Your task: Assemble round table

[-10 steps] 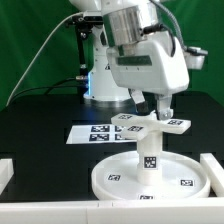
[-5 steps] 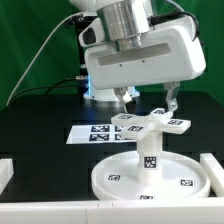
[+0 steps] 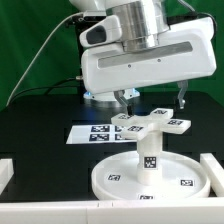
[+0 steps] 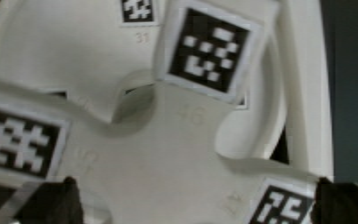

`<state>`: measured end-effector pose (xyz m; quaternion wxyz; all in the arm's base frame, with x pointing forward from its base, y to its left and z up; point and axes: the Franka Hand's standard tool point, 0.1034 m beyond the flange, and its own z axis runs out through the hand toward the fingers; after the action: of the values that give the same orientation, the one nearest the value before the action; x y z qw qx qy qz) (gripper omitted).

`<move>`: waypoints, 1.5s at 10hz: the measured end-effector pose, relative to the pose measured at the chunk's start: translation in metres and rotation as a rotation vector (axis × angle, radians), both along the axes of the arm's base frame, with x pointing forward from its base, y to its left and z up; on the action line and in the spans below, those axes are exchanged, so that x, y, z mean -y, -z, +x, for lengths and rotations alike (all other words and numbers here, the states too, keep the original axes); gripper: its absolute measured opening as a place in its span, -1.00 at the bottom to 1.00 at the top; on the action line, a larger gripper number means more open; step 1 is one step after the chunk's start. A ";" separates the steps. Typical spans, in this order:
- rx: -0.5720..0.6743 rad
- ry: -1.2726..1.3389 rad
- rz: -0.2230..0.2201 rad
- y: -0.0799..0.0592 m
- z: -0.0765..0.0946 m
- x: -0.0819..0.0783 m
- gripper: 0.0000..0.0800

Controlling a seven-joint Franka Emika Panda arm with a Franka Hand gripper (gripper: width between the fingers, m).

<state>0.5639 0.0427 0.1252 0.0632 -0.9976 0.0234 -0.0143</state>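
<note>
The large round disc (image 3: 108, 178) lies on the black table near the front. The short post (image 3: 149, 151) stands upright at its centre. On top of the post rests the cross-shaped base (image 3: 150, 124), tags facing up. My gripper (image 3: 153, 99) hovers just above the cross, open, one finger out past each side of it. In the wrist view the cross-shaped base (image 4: 176, 140) fills the picture. The gripper (image 4: 201, 208) holds nothing, and its dark fingertips (image 4: 51, 205) stand wide apart at the picture's edge.
The marker board (image 3: 84, 133) lies flat behind the disc, toward the exterior view's left. White border rails (image 3: 6, 172) run along both sides and the front of the table. A green curtain hangs behind the arm's base.
The hand has turned about its upright axis above the cross, so its fingers now spread wide across the exterior view. It stays open and the parts have not moved.
</note>
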 end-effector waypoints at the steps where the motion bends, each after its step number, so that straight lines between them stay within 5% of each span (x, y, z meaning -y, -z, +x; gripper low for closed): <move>1: 0.012 -0.154 -0.047 0.000 0.002 -0.001 0.62; 15: -0.007 -0.229 -0.063 0.024 -0.003 0.004 0.62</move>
<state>0.5612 0.0387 0.1011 0.0328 -0.9953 -0.0911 -0.0044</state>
